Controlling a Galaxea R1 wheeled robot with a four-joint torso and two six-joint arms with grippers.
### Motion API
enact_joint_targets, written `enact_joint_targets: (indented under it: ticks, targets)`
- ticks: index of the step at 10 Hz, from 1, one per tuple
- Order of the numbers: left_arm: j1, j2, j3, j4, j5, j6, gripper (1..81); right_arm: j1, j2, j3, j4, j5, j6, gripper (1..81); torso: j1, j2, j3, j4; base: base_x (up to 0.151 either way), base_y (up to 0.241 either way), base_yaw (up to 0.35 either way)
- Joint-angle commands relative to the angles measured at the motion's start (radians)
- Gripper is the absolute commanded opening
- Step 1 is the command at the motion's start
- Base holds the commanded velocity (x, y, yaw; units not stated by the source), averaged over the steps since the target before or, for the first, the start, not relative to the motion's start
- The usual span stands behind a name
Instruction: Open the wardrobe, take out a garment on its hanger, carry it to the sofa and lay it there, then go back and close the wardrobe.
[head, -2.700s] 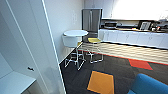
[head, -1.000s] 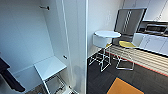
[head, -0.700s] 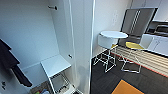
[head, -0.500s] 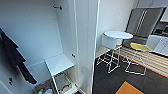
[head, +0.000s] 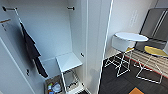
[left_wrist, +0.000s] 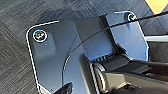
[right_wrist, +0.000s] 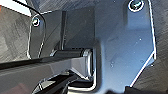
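**A:** What stands at the far left in the head view?

**B:** The tall white wardrobe (head: 85, 37), open, with its pale interior facing the camera. A dark grey-black garment (head: 31, 50) hangs inside from the left end of the thin dark rail (head: 10, 9) near the top.

**A:** And lower down?

**B:** A small white shelf table (head: 68, 62) sits on the wardrobe floor, with a wire basket (head: 71, 81) under it. Just beside that is an open box of mixed small items (head: 53, 87); I cannot tell what they are.

**A:** Moving right?

**B:** The wardrobe's white side panel and door edge (head: 103, 45), then dark grey carpet (head: 117, 83). Farther right stands a round white table behind a white chair on thin white wire legs (head: 131, 37), a yellow-seated stool with a wire frame (head: 155, 51) next to it, and a steel-grey refrigerator (head: 155, 25) behind them. An orange carpet tile (head: 136, 91) shows at the bottom edge.

**A:** The grippers?

**B:** Both wrist views look past dark robot plates onto carpet. Both grippers are spread open.
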Motion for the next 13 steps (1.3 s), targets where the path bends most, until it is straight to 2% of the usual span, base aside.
enact_joint_targets:
  ticks: [1, 13]
  targets:
    - [-0.048, 0.000, 0.000, 0.008, 0.042, 0.007, 81.1, 0.033, 0.005, 0.007, 0.002, -0.042, -0.001, 81.1, 0.000, 0.000, 0.000, 0.000, 0.000, 0.000, 0.276]
    - [-0.048, 0.010, 0.000, 0.008, 0.042, 0.011, 81.1, 0.033, 0.005, 0.004, 0.001, -0.039, -0.001, 81.1, 0.000, 0.000, 0.000, 0.000, 0.000, 0.000, 0.260]
